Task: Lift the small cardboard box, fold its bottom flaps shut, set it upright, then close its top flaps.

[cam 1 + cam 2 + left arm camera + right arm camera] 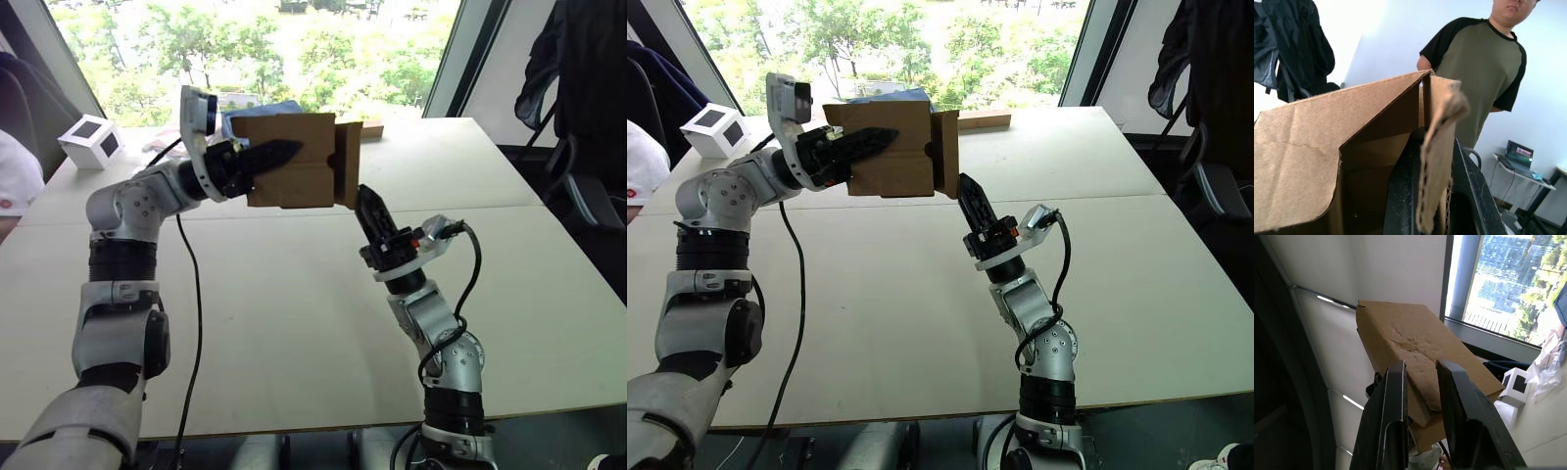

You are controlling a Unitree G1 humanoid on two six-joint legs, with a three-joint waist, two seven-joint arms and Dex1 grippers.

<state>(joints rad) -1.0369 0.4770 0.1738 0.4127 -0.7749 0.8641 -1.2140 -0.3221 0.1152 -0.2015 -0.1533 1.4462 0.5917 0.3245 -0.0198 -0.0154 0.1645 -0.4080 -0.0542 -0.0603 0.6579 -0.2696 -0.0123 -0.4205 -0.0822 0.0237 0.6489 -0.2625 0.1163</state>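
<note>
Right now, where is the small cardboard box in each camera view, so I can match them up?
Left eye view: small cardboard box upper centre, lifted off the table, clamped by the left pincer.
Right eye view: upper centre, left of middle.
Left wrist view: lower left and centre, one wall between the fingers.
Right wrist view: centre, beyond the right pincer.
Shared landmark: the white cube.

small cardboard box [294,162], brown, held aloft

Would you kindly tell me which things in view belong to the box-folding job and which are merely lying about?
Belonging to the job:
- small cardboard box, lifted clear of the table
- left gripper, clamped on one box wall
- right gripper, jaws nearly shut, just below the box

Lying about:
- white cube
- wooden block
- blue item behind the box
</note>
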